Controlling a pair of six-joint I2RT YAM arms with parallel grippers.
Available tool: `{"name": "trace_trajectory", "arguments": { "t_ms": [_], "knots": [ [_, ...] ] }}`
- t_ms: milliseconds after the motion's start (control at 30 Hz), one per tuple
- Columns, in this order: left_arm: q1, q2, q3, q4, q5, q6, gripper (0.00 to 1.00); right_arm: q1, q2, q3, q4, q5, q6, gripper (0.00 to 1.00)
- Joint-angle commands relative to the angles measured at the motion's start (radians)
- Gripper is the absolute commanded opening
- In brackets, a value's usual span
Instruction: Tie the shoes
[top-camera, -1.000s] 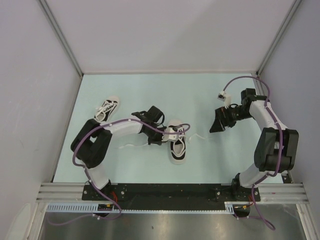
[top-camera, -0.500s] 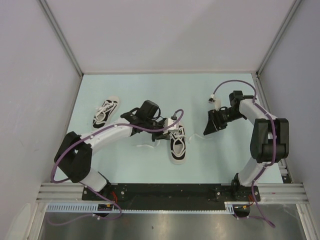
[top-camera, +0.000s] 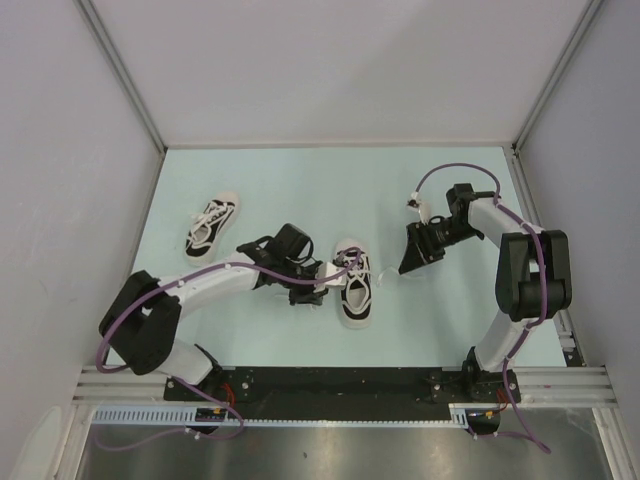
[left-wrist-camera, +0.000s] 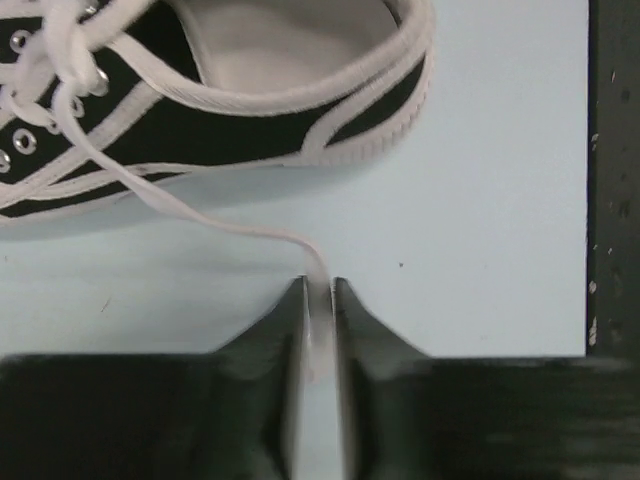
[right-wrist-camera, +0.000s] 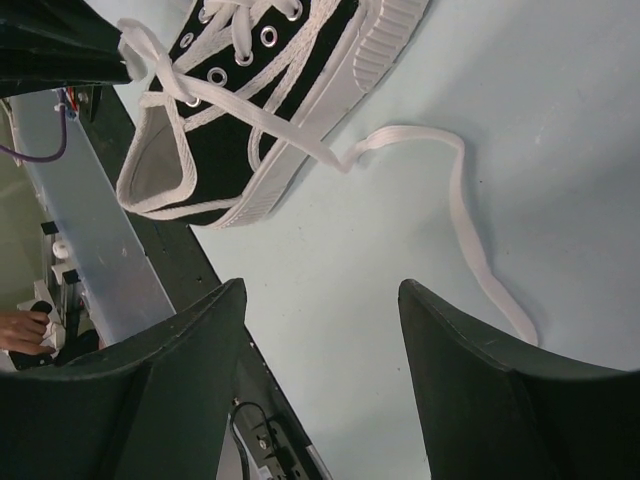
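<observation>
One black sneaker (top-camera: 355, 287) with a white sole lies mid-table, heel toward the near edge. It also shows in the left wrist view (left-wrist-camera: 230, 110) and the right wrist view (right-wrist-camera: 270, 100). The second sneaker (top-camera: 212, 222) lies at the far left, laces loose. My left gripper (top-camera: 316, 284) sits just left of the middle shoe, shut on its left white lace (left-wrist-camera: 200, 215), which runs from the eyelets into the jaws (left-wrist-camera: 319, 290). My right gripper (top-camera: 407, 263) is open and empty, right of the shoe. The shoe's other lace (right-wrist-camera: 462, 210) lies slack on the table ahead of that gripper (right-wrist-camera: 320, 290).
Grey walls (top-camera: 80, 200) enclose the pale blue table on the left, back and right. The black base strip (top-camera: 330, 380) and metal rail (top-camera: 340, 415) run along the near edge. A person's hand (right-wrist-camera: 20, 335) shows beyond the table edge in the right wrist view.
My left gripper has risen a little, next to the shoe's left flank, and the arm has stretched out. My right gripper has moved left toward the shoe.
</observation>
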Motion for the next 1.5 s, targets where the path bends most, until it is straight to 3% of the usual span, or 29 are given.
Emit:
{"name": "trace_trajectory", "arguments": {
  "t_ms": [0,167,267,400,567,700,900,1467],
  "knots": [
    [-0.004,-0.031,0.018,-0.002,-0.029,0.085,0.34,-0.004,-0.031,0.018,-0.029,-0.012,-0.025,0.68],
    [0.01,-0.03,0.053,-0.016,-0.048,0.071,0.53,-0.004,-0.045,0.019,-0.038,0.011,-0.036,0.69],
    [0.012,-0.023,0.055,0.016,-0.042,0.045,0.57,-0.011,-0.045,0.019,-0.046,0.012,-0.044,0.69],
    [0.009,-0.046,0.015,0.088,-0.022,0.016,0.5,-0.03,-0.033,0.019,-0.056,0.003,-0.048,0.69],
    [-0.033,-0.065,0.021,0.049,-0.035,0.039,0.5,-0.04,-0.025,0.018,-0.058,-0.003,-0.056,0.69],
    [-0.048,-0.157,-0.034,0.051,-0.051,0.155,0.56,-0.042,-0.021,0.019,-0.07,-0.009,-0.061,0.69],
    [-0.122,-0.134,-0.025,0.051,-0.175,0.071,0.64,-0.044,-0.015,0.019,-0.072,-0.012,-0.062,0.69],
    [-0.172,0.056,0.038,0.131,-0.256,-0.055,0.5,-0.025,0.005,0.019,-0.058,-0.009,-0.056,0.71]
  ]
}}
